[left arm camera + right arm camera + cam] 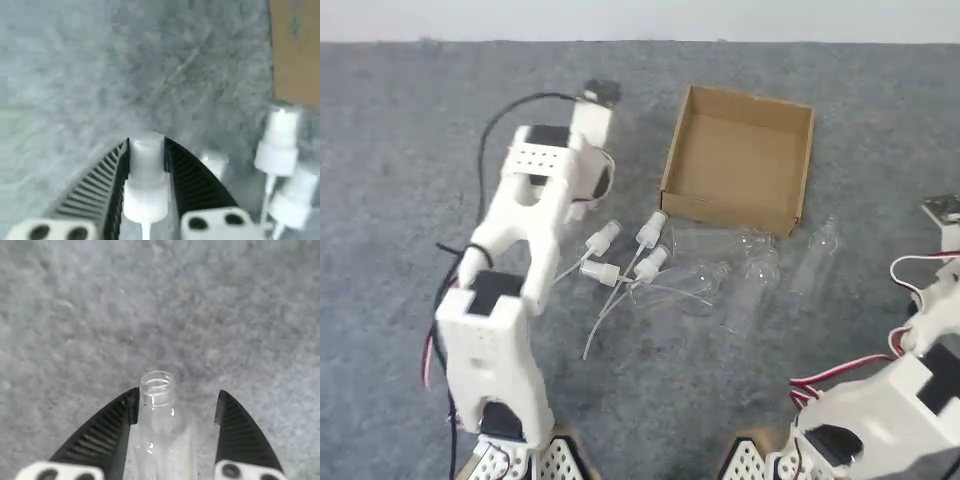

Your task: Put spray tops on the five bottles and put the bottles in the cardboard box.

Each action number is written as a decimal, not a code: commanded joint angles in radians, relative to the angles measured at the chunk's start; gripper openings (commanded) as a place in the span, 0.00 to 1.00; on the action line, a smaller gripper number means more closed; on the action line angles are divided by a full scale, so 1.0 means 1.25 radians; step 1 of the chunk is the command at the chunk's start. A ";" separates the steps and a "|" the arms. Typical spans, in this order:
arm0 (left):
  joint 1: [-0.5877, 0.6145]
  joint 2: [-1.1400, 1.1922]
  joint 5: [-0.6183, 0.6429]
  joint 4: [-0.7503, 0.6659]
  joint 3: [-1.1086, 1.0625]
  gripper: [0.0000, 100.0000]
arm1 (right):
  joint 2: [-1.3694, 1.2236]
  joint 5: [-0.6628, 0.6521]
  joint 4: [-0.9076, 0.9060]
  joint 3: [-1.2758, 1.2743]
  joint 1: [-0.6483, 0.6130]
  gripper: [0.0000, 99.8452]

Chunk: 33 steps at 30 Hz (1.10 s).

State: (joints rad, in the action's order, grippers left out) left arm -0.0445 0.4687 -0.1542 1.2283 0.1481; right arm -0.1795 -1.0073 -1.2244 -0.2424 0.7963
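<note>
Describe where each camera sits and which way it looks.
High view: above the table, looking down on cardboard box, spray tops, bottles; left arm, right arm show.
Left wrist view: on left arm, facing down; left gripper shut on a spray top.
Right wrist view: on right arm, facing down; right gripper open around a bottle.
Shared: high and left wrist views show the cardboard box.
</note>
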 commanded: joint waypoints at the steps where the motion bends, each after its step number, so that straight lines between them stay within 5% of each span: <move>1: 0.012 -0.169 -0.011 0.072 0.029 0.01 | 0.063 -0.011 -0.013 0.011 0.014 0.20; 8: 0.002 -0.339 -0.009 0.179 -0.013 0.01 | 0.063 -0.007 -0.138 0.109 0.018 0.26; 16: -0.043 -0.620 -0.002 0.080 -0.364 0.01 | 0.142 -0.012 -0.199 0.088 0.019 0.28; 25: -0.043 -0.831 -0.006 0.006 -0.625 0.01 | 0.246 -0.097 0.034 -0.184 0.071 0.28; 33: -0.038 -0.875 -0.009 0.005 -0.684 0.01 | 0.215 -0.097 0.083 -0.231 0.066 0.28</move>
State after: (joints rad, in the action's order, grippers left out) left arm -0.0951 -0.5700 -0.1573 1.2589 -0.7020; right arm 0.0629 -1.1162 -1.1400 -0.5355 0.8746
